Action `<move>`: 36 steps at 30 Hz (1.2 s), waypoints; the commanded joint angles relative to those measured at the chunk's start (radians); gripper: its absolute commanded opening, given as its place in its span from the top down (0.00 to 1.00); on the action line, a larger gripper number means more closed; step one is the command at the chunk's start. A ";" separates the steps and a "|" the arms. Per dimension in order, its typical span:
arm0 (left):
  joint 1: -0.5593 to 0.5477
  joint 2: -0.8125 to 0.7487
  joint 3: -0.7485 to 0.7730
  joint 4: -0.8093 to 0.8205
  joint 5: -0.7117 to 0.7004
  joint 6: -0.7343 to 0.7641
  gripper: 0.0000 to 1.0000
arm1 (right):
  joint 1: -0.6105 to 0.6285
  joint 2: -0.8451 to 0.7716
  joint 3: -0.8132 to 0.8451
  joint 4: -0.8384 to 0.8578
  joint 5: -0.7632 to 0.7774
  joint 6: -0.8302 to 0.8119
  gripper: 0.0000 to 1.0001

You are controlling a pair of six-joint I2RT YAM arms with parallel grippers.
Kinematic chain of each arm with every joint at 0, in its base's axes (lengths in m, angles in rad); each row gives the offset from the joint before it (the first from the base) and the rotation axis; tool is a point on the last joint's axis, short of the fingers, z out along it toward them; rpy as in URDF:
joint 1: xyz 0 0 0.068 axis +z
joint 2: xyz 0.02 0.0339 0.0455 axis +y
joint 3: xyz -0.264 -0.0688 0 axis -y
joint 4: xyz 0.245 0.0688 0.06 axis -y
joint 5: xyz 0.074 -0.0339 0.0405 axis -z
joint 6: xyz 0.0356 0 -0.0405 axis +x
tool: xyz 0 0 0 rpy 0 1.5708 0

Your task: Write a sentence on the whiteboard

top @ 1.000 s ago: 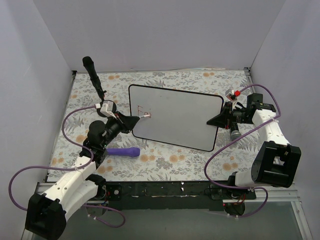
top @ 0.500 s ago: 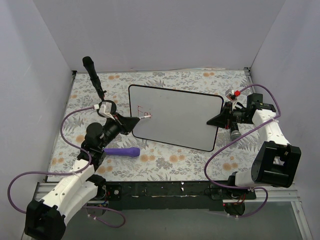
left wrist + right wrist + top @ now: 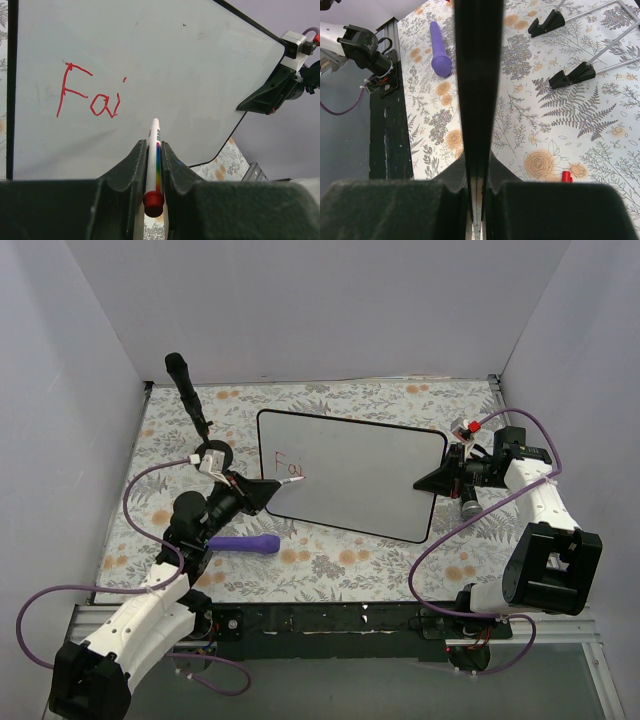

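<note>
The left gripper (image 3: 152,150) is closed on a white marker pen (image 3: 153,162). Both dark fingers press the barrel from either side. The pen's red end sticks out behind the fingers and its tip points forward at the whiteboard (image 3: 360,475). The tip sits just right of and slightly below the red lettering. Whether it actually touches the glossy surface cannot be told from these views.

The sentence (image 3: 90,97) so far reads "Fai", written in red about halfway down the whiteboard, close to its left edge.

The right gripper (image 3: 477,167) is clamped shut on the whiteboard's right edge. The thin black frame runs straight up between its two fingers in the wrist view. From above, this grip sits near the middle of that edge.

The whiteboard stands upright at the centre of a floral mat (image 3: 380,400), turned a little askew to the mat's sides. Two of its small black feet (image 3: 546,23) show behind it in the right wrist view.

A purple cylinder (image 3: 246,543) lies on the mat near the whiteboard's lower left corner, apart from it. A black handled tool (image 3: 188,395) lies beyond the whiteboard's upper left corner. A small red cap (image 3: 566,176) rests on the mat just beside the whiteboard's right edge.
</note>
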 commanded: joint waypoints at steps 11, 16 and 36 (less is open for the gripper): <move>-0.052 0.031 0.004 0.011 -0.039 0.052 1.00 | 0.006 -0.022 0.000 0.025 0.025 -0.025 0.99; -0.084 0.069 0.022 0.017 -0.088 0.079 1.00 | 0.005 -0.017 0.002 0.021 0.028 -0.030 0.99; -0.087 0.147 0.079 0.029 -0.224 0.087 1.00 | 0.005 -0.025 0.002 0.022 0.024 -0.033 0.99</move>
